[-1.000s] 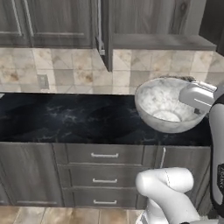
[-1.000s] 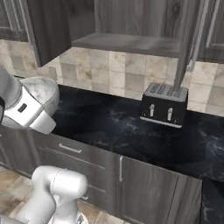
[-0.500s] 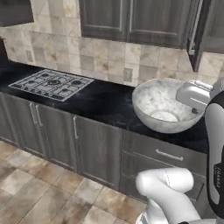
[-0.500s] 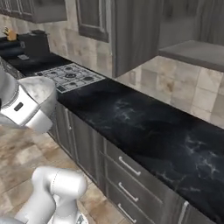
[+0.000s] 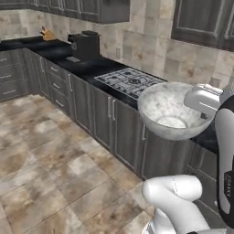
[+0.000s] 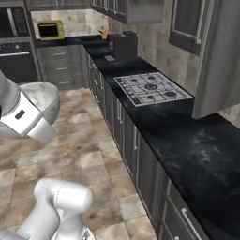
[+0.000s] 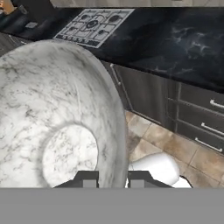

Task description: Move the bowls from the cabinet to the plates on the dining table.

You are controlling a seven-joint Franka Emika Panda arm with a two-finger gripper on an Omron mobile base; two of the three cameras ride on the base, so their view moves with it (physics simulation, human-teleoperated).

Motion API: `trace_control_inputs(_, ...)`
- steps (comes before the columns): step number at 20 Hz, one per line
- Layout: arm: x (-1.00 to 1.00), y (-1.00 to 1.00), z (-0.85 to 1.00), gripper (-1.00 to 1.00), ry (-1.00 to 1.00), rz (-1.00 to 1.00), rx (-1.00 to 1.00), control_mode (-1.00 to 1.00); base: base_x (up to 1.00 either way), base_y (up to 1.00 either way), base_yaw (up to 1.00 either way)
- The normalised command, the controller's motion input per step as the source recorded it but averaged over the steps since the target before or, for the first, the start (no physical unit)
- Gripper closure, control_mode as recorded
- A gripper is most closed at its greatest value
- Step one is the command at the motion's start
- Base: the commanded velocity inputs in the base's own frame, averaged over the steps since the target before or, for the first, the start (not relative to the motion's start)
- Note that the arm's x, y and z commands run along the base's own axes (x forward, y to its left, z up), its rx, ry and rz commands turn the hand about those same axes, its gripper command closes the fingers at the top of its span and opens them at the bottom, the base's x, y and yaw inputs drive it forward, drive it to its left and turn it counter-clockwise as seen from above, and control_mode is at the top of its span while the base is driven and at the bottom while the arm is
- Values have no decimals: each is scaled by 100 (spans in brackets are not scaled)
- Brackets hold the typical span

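One marbled whitish-grey bowl [image 5: 171,111], round and deep, smooth stone-look surface with thin grey veins and a flat circular bottom. It is held up in the air in front of the lower cabinets, mouth tilted toward the left base camera. In the hand view the bowl [image 7: 57,118] sits closest, its wall running down between the two dark fingertips. The gripper [image 7: 112,179] is clamped on the bowl rim, one finger [image 7: 87,178] inside the wall, the other outside. In the right base view the bowl [image 6: 42,101] sits behind the white hand, over the floor.

Below it, a tiled floor [image 5: 50,169], beige-brown stone squares, mottled.

One long black counter [image 6: 187,140], glossy marble with faint white veining, running along the wall and turning at the far corner. Under it a row of grey wood-grain lower cabinets [image 5: 98,123] with silver bar handles, and three drawers [image 7: 199,116] with short handles in the hand view.

One gas hob [image 6: 152,89], set flush in the counter, with dark grates; five burners.

Farther along the counter, one black boxy appliance [image 5: 85,44]. Beyond it, at the counter's far corner, a small orange-brown item [image 6: 104,33], unclear what.

Wall is beige square tile [image 5: 153,43]. Dark panelled wall cabinets [image 5: 203,20] above.

Farthest: one built-in black oven [image 6: 16,44], one yellow-framed boxy appliance [image 6: 50,30] beside it.
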Motion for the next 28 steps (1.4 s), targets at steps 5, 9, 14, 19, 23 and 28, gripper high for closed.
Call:
trace_control_inputs(5,0,0,0,100,0,0,0,100,25,43,59)
trace_control_inputs(9,0,0,0,100,0,0,0,100,45,34,53)
trace_control_inputs(14,0,0,0,100,0,0,0,100,85,13,46)
trace_control_inputs(19,0,0,0,100,0,0,0,100,100,5,32)
trace_control_inputs(23,0,0,0,100,0,0,0,100,100,14,35)
trace_control_inputs(28,0,0,0,100,0,0,0,100,100,16,40)
